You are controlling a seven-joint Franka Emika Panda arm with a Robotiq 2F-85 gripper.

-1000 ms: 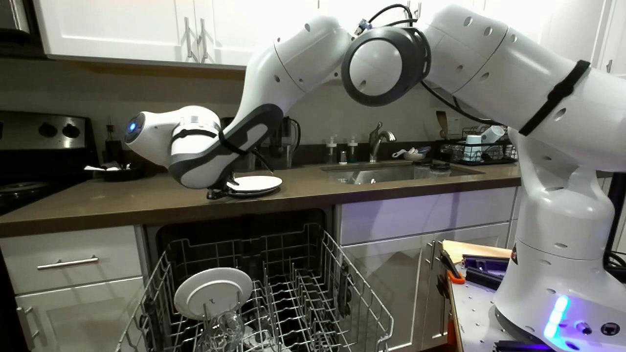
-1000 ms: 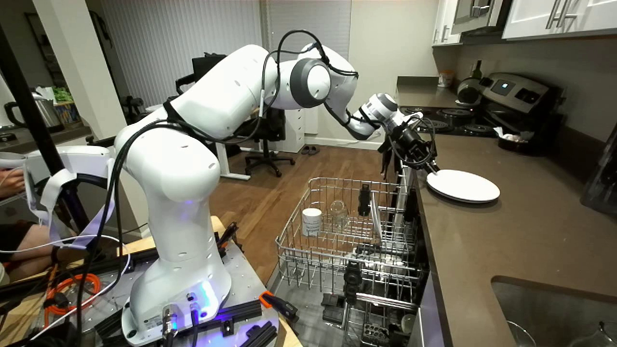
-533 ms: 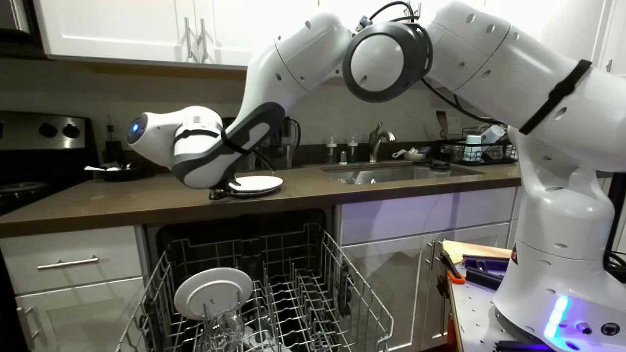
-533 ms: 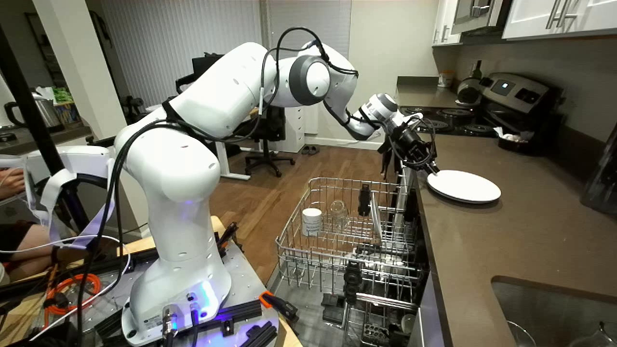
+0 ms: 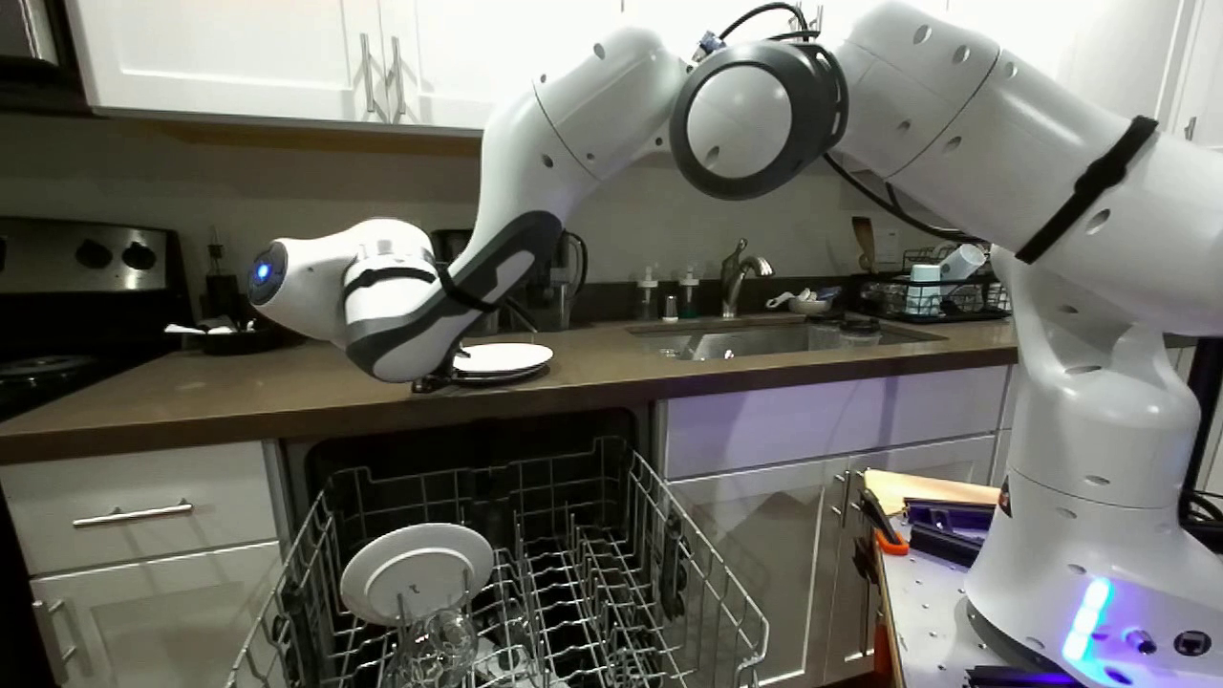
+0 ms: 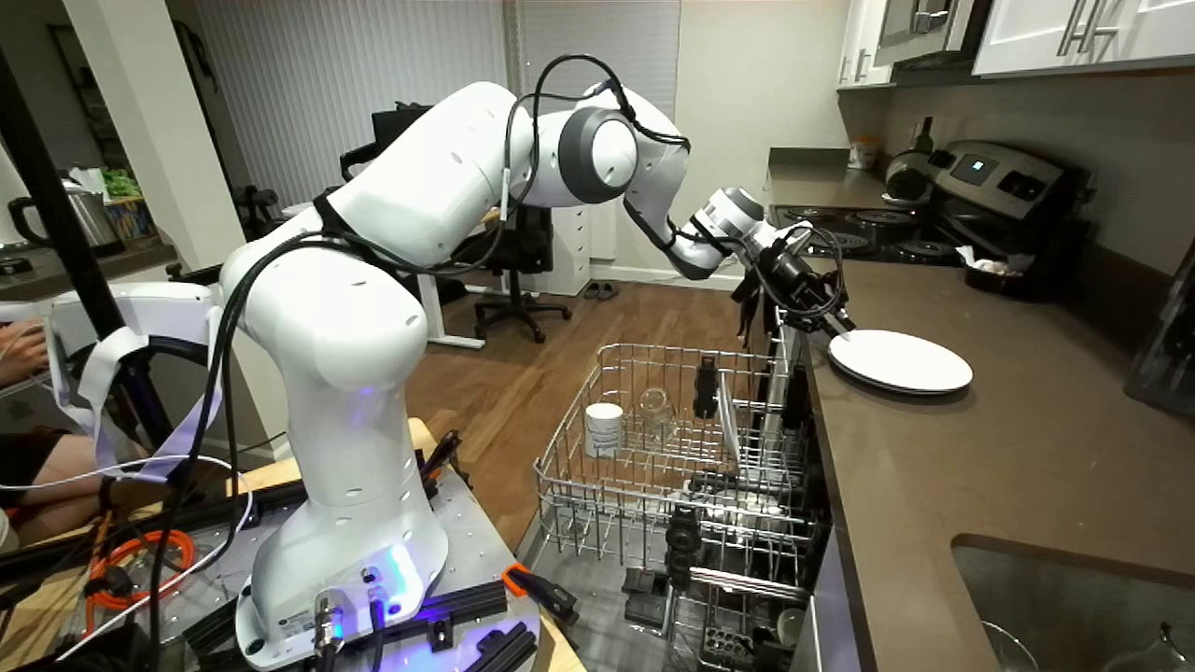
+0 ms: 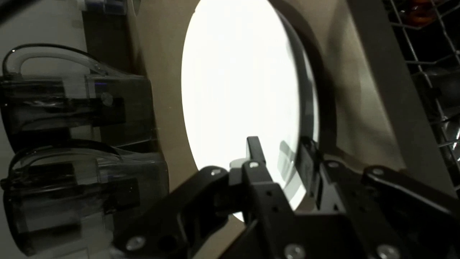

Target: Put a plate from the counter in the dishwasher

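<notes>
Grasp plate (image 7: 240, 79) by rim | with gripper (image 7: 280, 139) spread astride plate's edge | align parallel to plate, then squeeze gently

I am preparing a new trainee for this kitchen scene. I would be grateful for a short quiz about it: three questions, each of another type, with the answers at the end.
1. True or false: a dish stands in the open dishwasher.

2. In the wrist view, the pincer is at the edge of which thing?
A) the faucet
B) the plate over the counter
C) the sink

3. How many clear jugs show in the wrist view?

Key: 1. True. 2. B. 3. Two.
</notes>
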